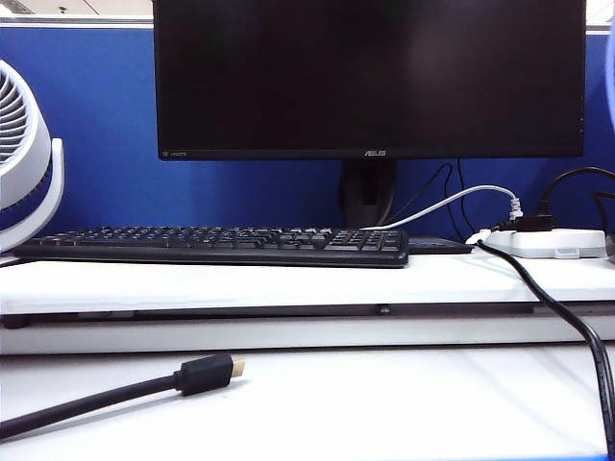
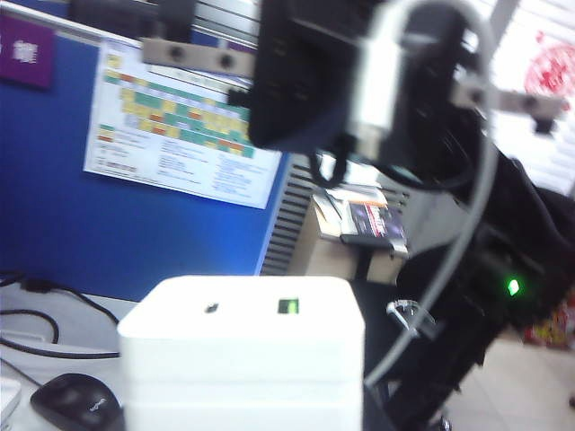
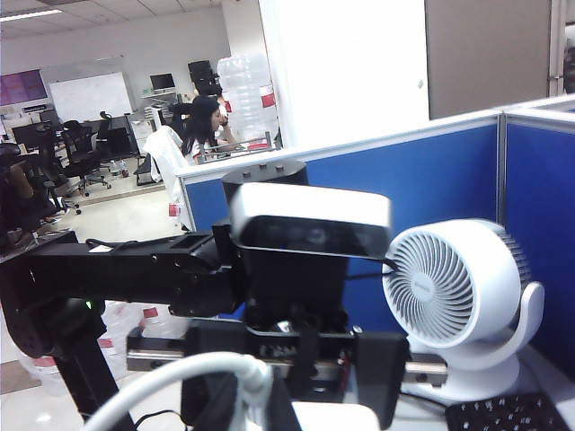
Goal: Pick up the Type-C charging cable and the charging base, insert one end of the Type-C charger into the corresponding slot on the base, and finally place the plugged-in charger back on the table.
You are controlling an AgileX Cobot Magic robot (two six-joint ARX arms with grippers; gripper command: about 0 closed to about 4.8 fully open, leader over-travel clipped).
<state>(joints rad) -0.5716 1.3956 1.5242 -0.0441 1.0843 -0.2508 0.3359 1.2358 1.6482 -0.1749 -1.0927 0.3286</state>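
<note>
Left claw [image 3: 292, 395] holding charging base [image 2: 241, 350] faces right claw [image 2: 377, 103] holding Type-C cable [image 2: 481, 184].

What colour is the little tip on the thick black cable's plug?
Gold, on the thick black cable's plug, lying on the white table; the exterior view shows it best.

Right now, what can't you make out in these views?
- Exterior view: both grippers out of frame.
- Left wrist view: left gripper hidden behind small white rectangular charger block; right gripper, facing it, blurred.
- Right wrist view: thin white cable's plug cut off by frame edge.
</note>
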